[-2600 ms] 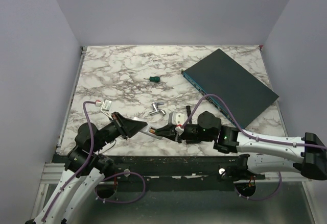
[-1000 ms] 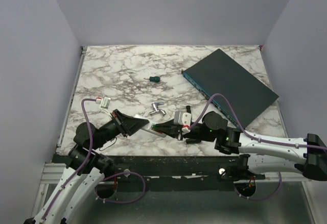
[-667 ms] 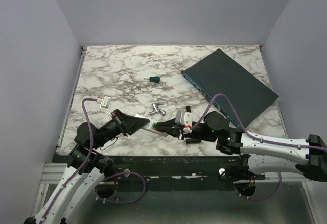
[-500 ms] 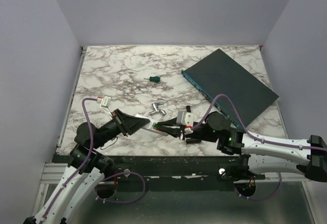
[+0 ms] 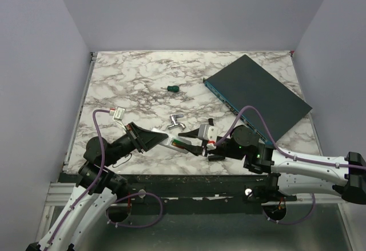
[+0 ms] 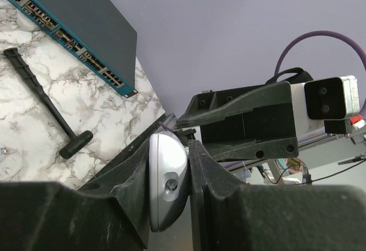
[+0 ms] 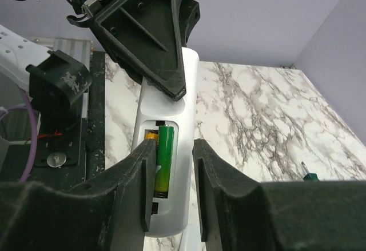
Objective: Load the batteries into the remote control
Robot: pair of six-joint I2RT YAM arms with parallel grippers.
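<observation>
While the left tool (image 6: 170, 148) clamps the remote control (image 7: 186, 108), one green battery (image 7: 164, 159) already sits in its bay, right tool (image 5: 191, 144) slightly parted around it. Can't tell if the slot beside it's filled yet.

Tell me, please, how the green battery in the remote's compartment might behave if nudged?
The green battery is a smooth cylinder, so it would probably roll if it came loose. It looks rigid and small, and is likely slippery to pinch. Seated lengthwise in the remote control, which the left gripper clamps, it should resist a light nudge.
</observation>
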